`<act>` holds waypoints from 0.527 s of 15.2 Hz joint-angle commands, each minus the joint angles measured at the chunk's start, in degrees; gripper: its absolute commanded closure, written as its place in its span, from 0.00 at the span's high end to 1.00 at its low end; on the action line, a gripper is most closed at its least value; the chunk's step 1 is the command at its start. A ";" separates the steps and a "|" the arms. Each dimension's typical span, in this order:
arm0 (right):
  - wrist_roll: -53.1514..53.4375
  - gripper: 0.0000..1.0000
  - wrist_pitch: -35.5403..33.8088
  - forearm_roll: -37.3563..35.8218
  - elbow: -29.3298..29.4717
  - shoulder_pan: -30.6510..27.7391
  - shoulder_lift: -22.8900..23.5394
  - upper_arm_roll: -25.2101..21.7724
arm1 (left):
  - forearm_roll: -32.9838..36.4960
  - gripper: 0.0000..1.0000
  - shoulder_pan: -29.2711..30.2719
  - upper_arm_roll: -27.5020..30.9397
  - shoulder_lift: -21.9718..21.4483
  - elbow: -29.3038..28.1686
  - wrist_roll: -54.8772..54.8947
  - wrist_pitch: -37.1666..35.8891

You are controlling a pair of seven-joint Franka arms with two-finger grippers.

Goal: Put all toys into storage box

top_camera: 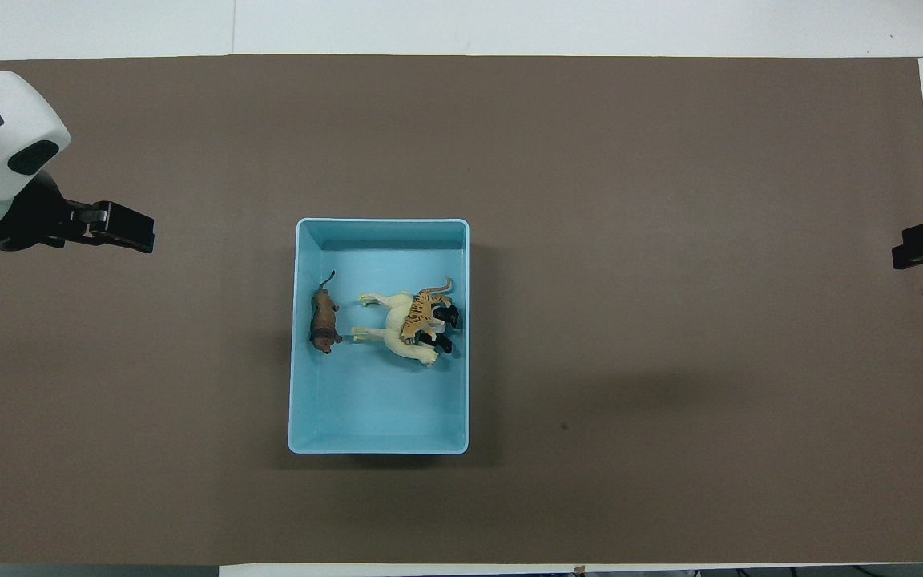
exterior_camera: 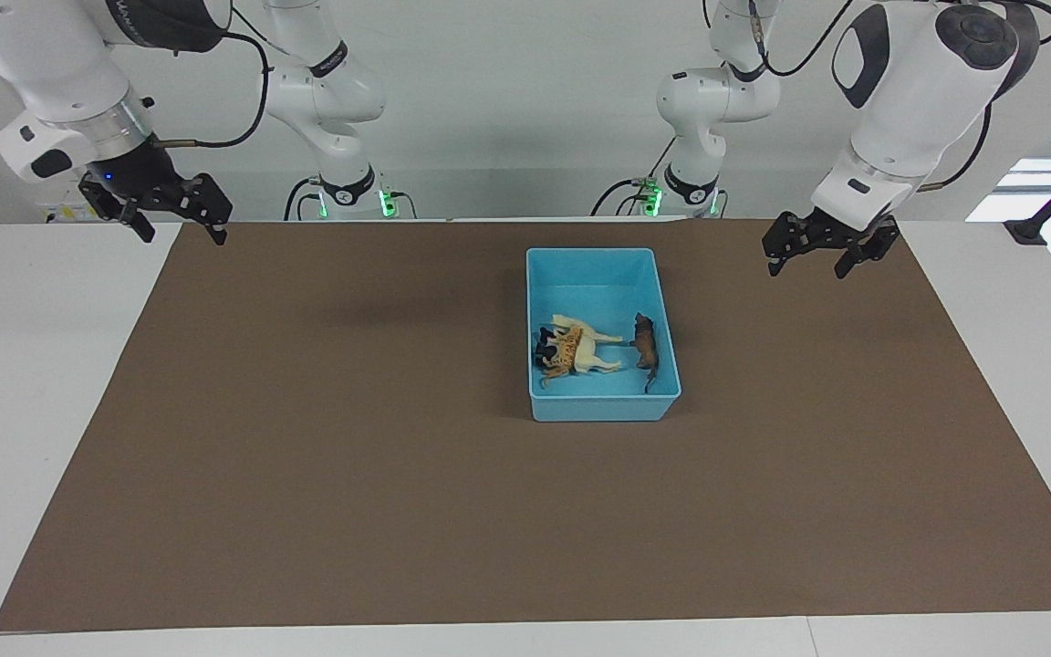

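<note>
All four toys inside the light blue storage box (exterior_camera: 603, 265): cream horse (exterior_camera: 587, 351), tiger (exterior_camera: 565, 354), panda (exterior_camera: 546, 349), brown lion (exterior_camera: 645, 345). Nothing left on the brown mat (exterior_camera: 306, 438). Left gripper (exterior_camera: 829, 246) and right gripper (exterior_camera: 165, 208) spread, empty, raised well apart from the box; task judged complete

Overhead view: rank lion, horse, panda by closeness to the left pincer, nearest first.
Left pincer hangs over the mat.
1. Lion, by the storage box wall at the left arm's end.
2. Horse, mid-box.
3. Panda, against the right arm's end wall.
</note>
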 commanded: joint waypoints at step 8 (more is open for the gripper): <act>-3.77 1.00 6.27 -0.90 -3.18 -1.89 -1.01 -0.14 | -0.33 1.00 -0.33 -0.14 0.98 1.41 -3.34 -0.83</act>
